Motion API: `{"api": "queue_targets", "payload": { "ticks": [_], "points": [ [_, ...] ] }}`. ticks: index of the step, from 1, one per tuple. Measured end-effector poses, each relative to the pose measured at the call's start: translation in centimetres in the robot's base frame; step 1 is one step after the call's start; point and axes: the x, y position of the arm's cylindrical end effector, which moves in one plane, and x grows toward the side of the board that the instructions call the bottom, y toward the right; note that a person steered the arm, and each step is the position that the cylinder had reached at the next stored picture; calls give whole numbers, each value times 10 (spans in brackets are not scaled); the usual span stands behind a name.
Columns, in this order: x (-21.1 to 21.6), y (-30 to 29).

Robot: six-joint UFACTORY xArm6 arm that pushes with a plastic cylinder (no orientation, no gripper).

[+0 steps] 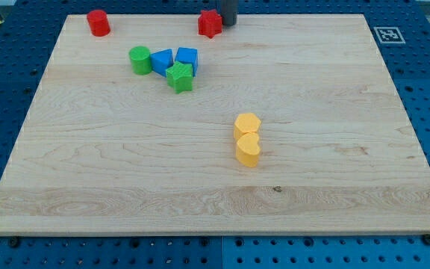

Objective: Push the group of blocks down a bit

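Dark and upright, the rod ends in my tip (228, 23), which carries nothing and sits just right of the red star block (210, 24), perhaps touching. From that star, the group lies lower left: green cylinder (139, 60), blue triangle (161, 61), blue cube (187, 59), green star (179, 77), all bunched together. Two touching yellow blocks (248, 139) sit farther below; a red cylinder (98, 22) far left.

Even, bright overhead light, diffuse. Table (215, 149) evenly lit, no glare. Blocks cast short, soft shadows at their bases. Focus sharp across the view; slight softness at far edge. No visible edge distortion.
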Motion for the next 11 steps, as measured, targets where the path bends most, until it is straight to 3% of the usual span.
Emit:
{"api": "queue_targets", "payload": {
  "ticks": [1,2,3,4,8,11],
  "points": [
    [41,47],
    [128,77],
    [157,81],
    [157,81],
    [125,-19],
    [86,-38]
  ]
}}
